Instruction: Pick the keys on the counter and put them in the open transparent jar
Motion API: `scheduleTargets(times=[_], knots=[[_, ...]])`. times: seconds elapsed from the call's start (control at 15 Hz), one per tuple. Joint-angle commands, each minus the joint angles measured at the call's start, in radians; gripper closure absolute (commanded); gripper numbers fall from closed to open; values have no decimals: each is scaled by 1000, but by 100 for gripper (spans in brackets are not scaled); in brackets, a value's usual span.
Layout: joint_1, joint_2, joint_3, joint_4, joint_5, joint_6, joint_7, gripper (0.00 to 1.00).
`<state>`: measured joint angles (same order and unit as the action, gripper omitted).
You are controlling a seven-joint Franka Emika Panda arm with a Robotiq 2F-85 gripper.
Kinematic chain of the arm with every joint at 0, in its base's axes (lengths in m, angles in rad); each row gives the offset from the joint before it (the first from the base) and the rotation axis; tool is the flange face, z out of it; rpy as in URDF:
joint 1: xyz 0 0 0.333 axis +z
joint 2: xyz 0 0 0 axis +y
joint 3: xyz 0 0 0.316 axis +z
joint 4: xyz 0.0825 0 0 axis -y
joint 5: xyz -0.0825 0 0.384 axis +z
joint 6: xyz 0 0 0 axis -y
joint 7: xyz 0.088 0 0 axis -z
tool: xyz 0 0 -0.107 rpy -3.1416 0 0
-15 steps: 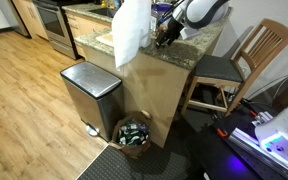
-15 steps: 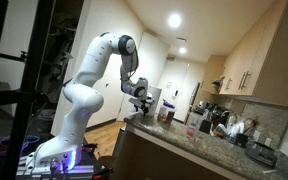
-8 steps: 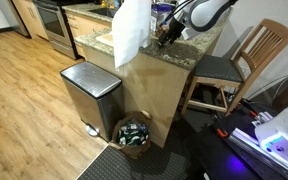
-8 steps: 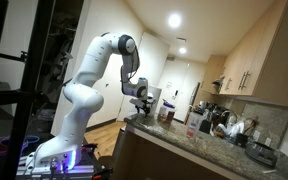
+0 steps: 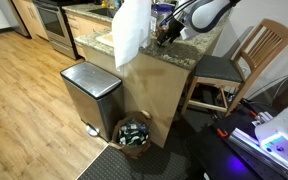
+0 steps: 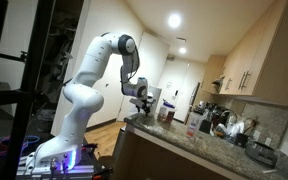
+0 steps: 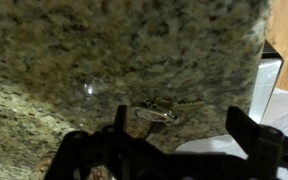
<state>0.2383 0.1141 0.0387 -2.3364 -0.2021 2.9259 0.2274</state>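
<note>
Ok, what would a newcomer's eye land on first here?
The white robot arm leans over the speckled granite counter in an exterior view. In the wrist view, the keys lie on that stone just ahead of the open gripper. A steel bin stands beside the counter.

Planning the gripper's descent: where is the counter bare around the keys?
Wrist view: bare granite counter left of and beyond the keys, which lie near its edge, ahead of the open gripper. In an exterior view, the far end is crowded with kitchen clutter.

There is one small bunch of metal keys (image 7: 156, 113). There are also one silver metal trash bin (image 5: 89, 88) and one wooden slatted chair (image 5: 254, 52).
</note>
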Motion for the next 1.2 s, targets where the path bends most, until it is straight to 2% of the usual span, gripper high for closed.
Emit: scheduleTargets(times=[0.0, 0.07, 0.2, 0.27, 0.53, 0.6, 0.87, 1.13], knots=[[0, 0, 0, 0, 0, 1, 1, 0], [0, 0, 0, 0, 0, 1, 1, 0], [16, 12, -33, 2, -51, 79, 132, 0], [12, -32, -25, 9, -26, 84, 146, 0], [31, 5, -66, 55, -120, 78, 306, 0], [10, -9, -38, 42, -74, 77, 239, 0], [19, -3, -51, 45, -99, 77, 287, 0], [13, -23, -17, 37, -12, 14, 258, 0]])
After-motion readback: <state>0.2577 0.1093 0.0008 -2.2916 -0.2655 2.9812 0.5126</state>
